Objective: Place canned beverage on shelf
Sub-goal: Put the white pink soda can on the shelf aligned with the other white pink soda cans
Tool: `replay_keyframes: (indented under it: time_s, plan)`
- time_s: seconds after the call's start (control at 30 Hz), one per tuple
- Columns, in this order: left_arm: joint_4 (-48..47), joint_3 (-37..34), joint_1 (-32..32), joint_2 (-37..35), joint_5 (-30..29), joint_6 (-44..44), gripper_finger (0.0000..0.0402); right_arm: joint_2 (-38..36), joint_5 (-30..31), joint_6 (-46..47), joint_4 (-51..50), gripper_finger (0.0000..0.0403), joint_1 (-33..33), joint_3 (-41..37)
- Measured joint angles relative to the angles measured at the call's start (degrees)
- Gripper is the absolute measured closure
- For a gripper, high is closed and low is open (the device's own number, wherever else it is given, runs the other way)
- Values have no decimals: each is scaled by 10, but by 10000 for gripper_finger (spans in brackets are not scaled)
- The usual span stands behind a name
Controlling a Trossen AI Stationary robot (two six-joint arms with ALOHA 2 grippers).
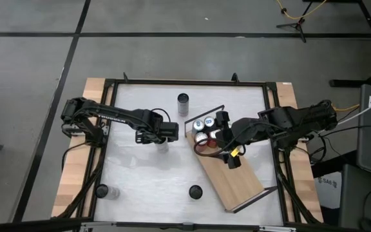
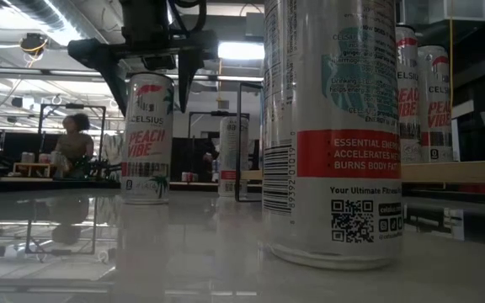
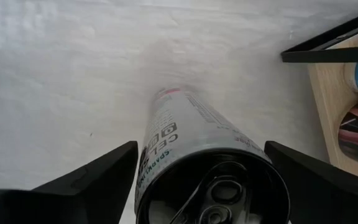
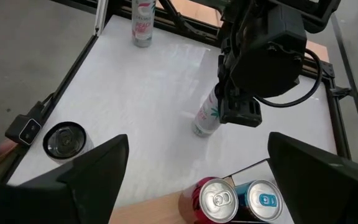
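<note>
The left arm reaches in from the tabletop's left edge, its links stretched almost level toward the middle, and its left hand point(image 1: 160, 136) points straight down over a tall white aluminium can with "Peach Vibe" lettering point(image 2: 147, 139) that stands upright on the white tabletop point(image 1: 147, 174). In the left wrist view the two dark fingers point(image 3: 95, 177) flank the can's black top on either side with bare tabletop showing between each finger and the can wall, so the left hand is spread wide and grips nothing. The low view shows the same thing: the fingertips hang around the can's upper rim, apart from it. The long light-wood shelf with thin black wire rails point(image 1: 240, 183) lies at an angle just beyond that hand, toward the right arm. The right arm comes in from the right edge, bent at the elbow, and its right hand point(image 1: 221, 132) hovers over the far end of the shelf, fingers spread wide and empty. Directly beneath that hand a red-topped can point(image 4: 216, 199) and a blue-topped can point(image 4: 261, 200) stand side by side, touching, on the shelf. Farther from both hands another white can point(image 1: 183, 103) stands alone toward the tabletop's far side, and two dark-topped cans point(image 1: 195, 191) stand near the front edge.
</note>
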Motion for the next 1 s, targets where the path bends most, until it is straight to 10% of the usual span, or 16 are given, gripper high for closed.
replay_keyframes:
  time_s: [1.0]
  plan:
    - [16,1,30,-22,-16,88,60,0,0,0,1,29,0,0]
